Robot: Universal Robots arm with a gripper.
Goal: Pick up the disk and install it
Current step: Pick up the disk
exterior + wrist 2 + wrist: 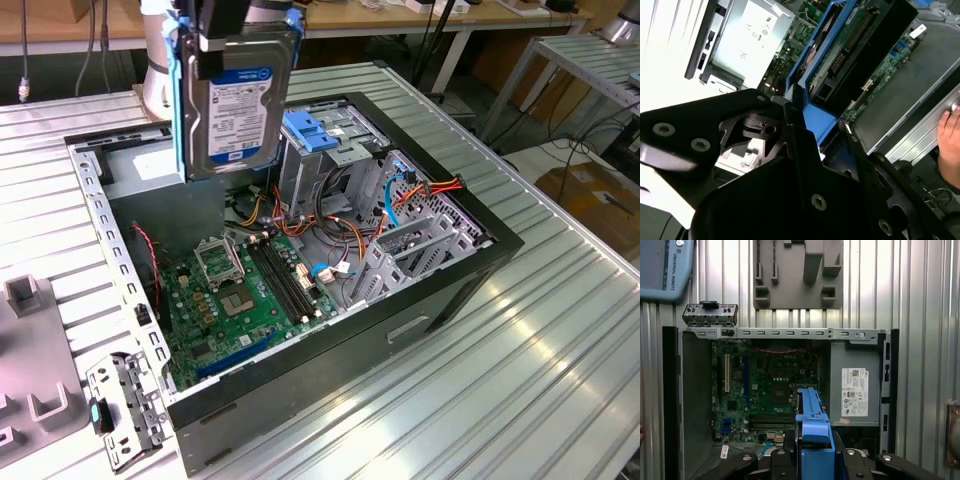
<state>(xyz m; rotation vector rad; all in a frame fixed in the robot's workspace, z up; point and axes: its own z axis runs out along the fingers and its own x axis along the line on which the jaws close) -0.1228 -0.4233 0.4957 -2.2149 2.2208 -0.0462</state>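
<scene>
The claw (pixel 224 45) pinches the disk (pixel 240 105) by its blue frame, upright in the air over the open computer case (pixel 480 270) mid-bench (pixel 520 400), near the grey drive cage (pixel 325 160), so keeping it square to that cage and clear of the orange cables (pixel 345 232) seems wise.

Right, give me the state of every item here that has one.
disk, held upright in the air above the computer case, not yet installed
end effector, shut on the disk
computer case, lying flat, side panel off, insides exposed
drive cage, inside the case, disk not in it
</scene>
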